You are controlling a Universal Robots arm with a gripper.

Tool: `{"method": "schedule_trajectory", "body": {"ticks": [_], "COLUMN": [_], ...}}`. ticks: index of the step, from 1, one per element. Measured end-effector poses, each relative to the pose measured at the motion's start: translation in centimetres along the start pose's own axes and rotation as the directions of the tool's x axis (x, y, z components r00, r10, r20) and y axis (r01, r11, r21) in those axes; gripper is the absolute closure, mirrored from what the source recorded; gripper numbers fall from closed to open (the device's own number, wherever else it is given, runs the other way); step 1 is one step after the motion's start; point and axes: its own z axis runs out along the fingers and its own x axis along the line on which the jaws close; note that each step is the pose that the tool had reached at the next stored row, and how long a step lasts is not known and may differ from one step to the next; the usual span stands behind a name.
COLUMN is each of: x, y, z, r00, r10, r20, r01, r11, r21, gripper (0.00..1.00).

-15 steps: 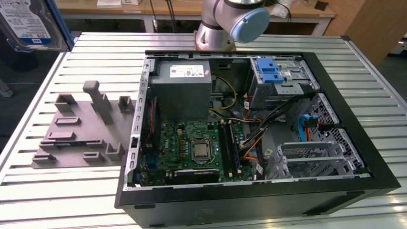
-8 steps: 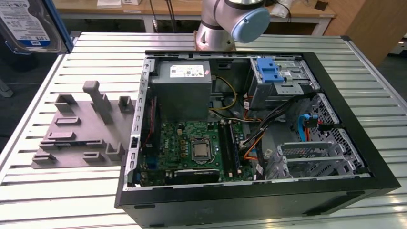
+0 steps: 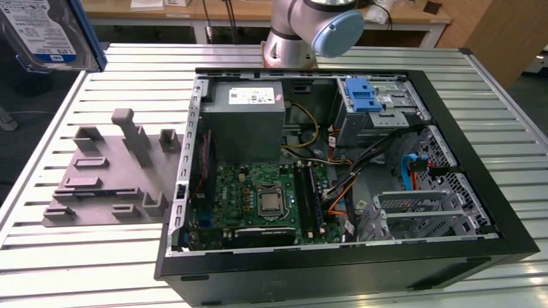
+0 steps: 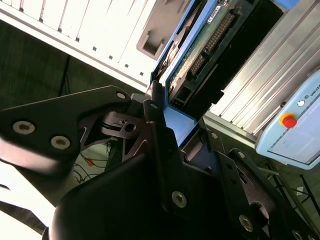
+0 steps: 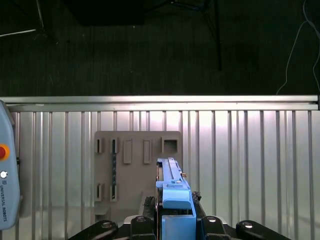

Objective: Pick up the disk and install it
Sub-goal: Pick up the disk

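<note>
- The pincer (image 5: 172, 212) clamps the disk (image 5: 172, 185) edge-on, its blue rail towards the camera.
- Beyond them, a grey slotted plate (image 5: 135, 150) lies on the ribbed metal tabletop (image 5: 250, 160).
- A pale pendant (image 5: 7, 175) with a red button sits well apart from the plate.

The open case (image 3: 342, 279) on the slatted table (image 3: 77, 256) is seen in the exterior view from high on its near side, looking down and toward the arm base (image 3: 299, 32) at the far edge. The first wrist view is aimed steeply down past the gripper (image 5: 175, 215) onto the table from well above. The second wrist view is set very close behind the gripper, along the held disk (image 4: 200, 45). The grey fixture plate (image 3: 111, 173) is shared by all three views.
</note>
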Motion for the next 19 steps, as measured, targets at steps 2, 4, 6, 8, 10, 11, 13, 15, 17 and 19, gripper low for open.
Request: {"method": "schedule_trajectory", "body": {"ticks": [2, 4, 6, 8, 10, 11, 13, 15, 17, 19], "x": [0.00, -0.01, -0.01, -0.01, 0.02, 0.07, 0.25, 0.56, 0.69, 0.73], "y": [-0.23, -0.43, -0.62, -0.77, -0.88, -0.91, -0.97, -1.03, -1.13, -1.32], "z": [0.00, -0.01, -0.01, -0.01, -0.01, -0.02, -0.02, -0.03, -0.02, -0.03], "r00": [1.0000, 1.0000, 1.0000, 1.0000, 1.0000, 1.0000, 1.0000, 1.0000, 1.0000, 1.0000], "r10": [0.000, 0.000, 0.000, 0.000, 0.000, 0.000, 0.000, 0.000, 0.000, 0.000], "r20": [0.0000, 0.0000, 0.0000, 0.0000, 0.0000, 0.0000, 0.0000, -0.0001, 0.0000, 0.0000], "r01": [0.000, 0.000, 0.000, 0.000, 0.000, 0.000, 0.000, 0.000, 0.000, 0.000], "r11": [1.0000, 1.0000, 1.0000, 1.0000, 1.0000, 1.0000, 1.0000, 1.0000, 1.0000, 1.0000], "r21": [0.0000, 0.0000, 0.0000, 0.0000, 0.0001, -0.0001, -0.0001, -0.0001, 0.0001, 0.0000], "gripper": [0.64, 0.64, 0.64, 0.64, 0.64, 0.64, 0.64, 0.64, 0.64, 0.64]}}
